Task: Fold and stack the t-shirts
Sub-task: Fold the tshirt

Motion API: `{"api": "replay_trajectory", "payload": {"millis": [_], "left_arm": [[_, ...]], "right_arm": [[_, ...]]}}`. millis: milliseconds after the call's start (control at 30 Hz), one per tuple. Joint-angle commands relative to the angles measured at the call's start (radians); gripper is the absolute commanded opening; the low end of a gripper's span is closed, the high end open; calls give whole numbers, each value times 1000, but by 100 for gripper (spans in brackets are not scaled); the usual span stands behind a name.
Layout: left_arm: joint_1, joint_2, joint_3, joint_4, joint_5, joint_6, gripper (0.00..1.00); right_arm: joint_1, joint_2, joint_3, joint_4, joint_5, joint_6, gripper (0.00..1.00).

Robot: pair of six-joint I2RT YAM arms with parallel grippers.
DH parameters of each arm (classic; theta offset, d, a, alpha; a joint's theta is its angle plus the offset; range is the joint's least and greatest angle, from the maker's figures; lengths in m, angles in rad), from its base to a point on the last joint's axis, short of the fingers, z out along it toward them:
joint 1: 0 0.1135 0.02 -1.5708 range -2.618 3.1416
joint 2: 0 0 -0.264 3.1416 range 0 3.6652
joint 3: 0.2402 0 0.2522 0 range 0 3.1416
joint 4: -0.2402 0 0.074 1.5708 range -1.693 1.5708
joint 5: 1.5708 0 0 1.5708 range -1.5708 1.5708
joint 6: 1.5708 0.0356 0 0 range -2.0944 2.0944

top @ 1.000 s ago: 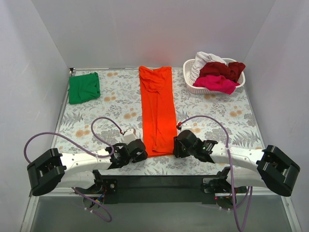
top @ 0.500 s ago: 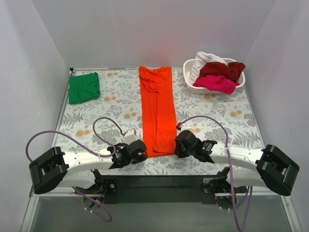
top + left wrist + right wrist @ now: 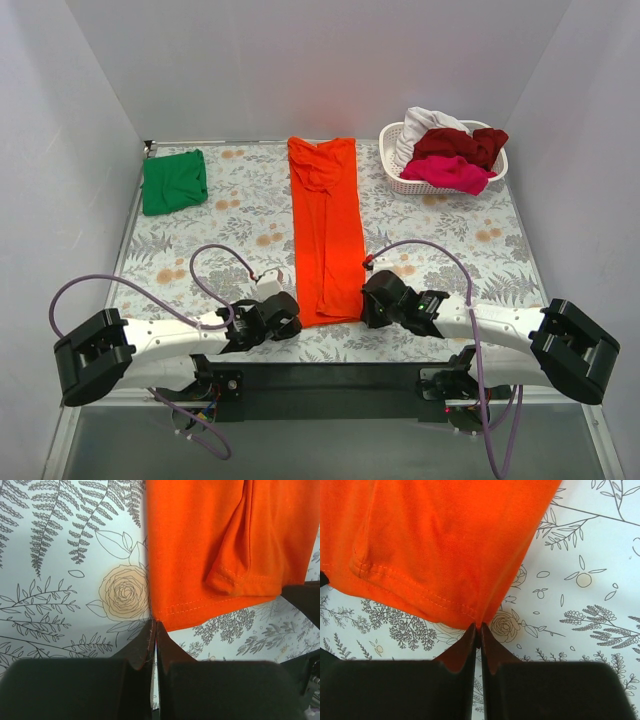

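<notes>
At upper left I see the green t-shirt (image 3: 174, 182), folded into a flat square. Both arms (image 3: 180, 335) lie low along the bottom. My left gripper (image 3: 155, 626) is pinched tight on 1 hem corner of the orange-red t-shirt (image 3: 325, 230), a long smooth knit strip at centre. The right gripper (image 3: 479, 628) pinches the other stitched corner. At upper right, crumpled shirts (image 3: 455, 155) fill a white lattice basket (image 3: 398, 183).
</notes>
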Motion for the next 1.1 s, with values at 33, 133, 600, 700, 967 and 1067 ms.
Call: {"api": "replay_trajectory", "payload": {"millis": [33, 133, 600, 700, 967, 1067], "left_arm": [[-9, -39, -51, -107, 80, 67, 0], [-14, -70, -56, -104, 140, 93, 0], [-24, -315, -18, -166, 169, 112, 0], [-23, -343, -13, -133, 103, 124, 0], [6, -195, 54, 11, -46, 237, 0], [75, -132, 71, 81, -52, 306, 0]], "right_arm": [[22, 8, 19, -52, -39, -14, 1], [45, 8, 29, -113, -47, -13, 1], [125, -111, 89, -215, -7, 33, 1], [125, -133, 132, -215, 42, 12, 1], [93, -30, 249, -201, 177, -88, 1], [71, 30, 292, -179, 199, -125, 1]]}}
